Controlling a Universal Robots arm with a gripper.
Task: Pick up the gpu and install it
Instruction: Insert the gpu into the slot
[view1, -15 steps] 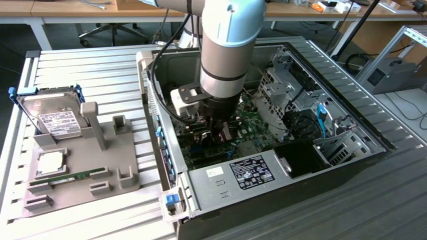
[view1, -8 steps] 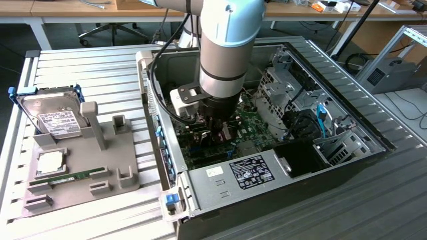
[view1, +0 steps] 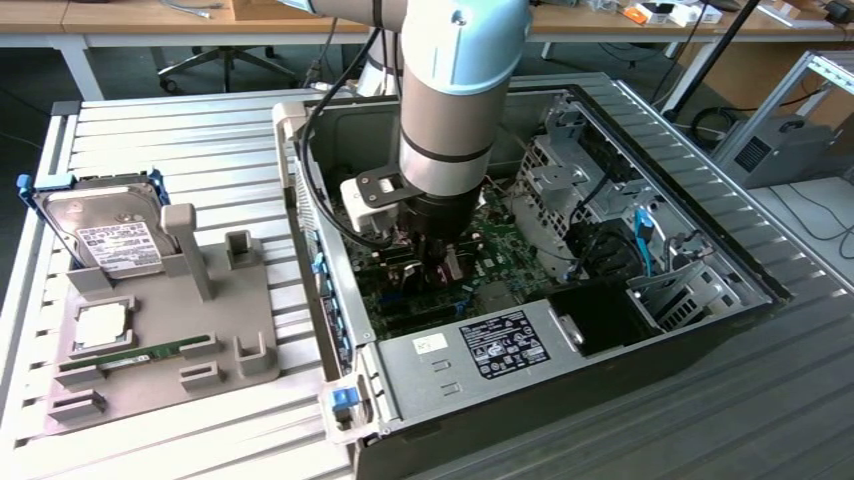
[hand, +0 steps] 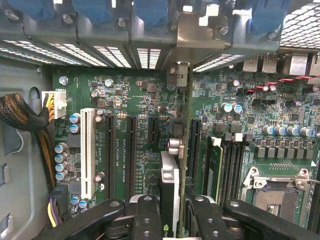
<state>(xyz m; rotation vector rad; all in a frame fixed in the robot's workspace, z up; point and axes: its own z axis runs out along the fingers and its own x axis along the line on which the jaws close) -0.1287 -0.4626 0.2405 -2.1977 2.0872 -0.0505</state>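
Note:
The gpu (hand: 170, 186) shows edge-on in the wrist view, a thin card with a silvery block on one face. It stands upright over the green motherboard (hand: 145, 100). Its metal bracket (hand: 192, 30) is up against the case's rear slot openings. My gripper (hand: 175, 220) is shut on the gpu, one black finger (hand: 146, 215) pressing each face. The card runs along beside a long black slot (hand: 194, 145); whether it is seated I cannot tell. In the exterior view my gripper (view1: 437, 262) reaches down inside the open computer case (view1: 694, 250), with the dark gpu (view1: 453, 266) between its fingers.
Empty black slots (hand: 110, 155) and a white slot (hand: 87, 150) lie beside the card, with a memory stick (hand: 215, 165) and processor socket (hand: 277, 187) on its other side. A braided cable bundle (hand: 25, 120) hangs nearby. At the exterior view's left, a grey holder (view1: 200, 330) carries a hard drive (view1: 114, 235).

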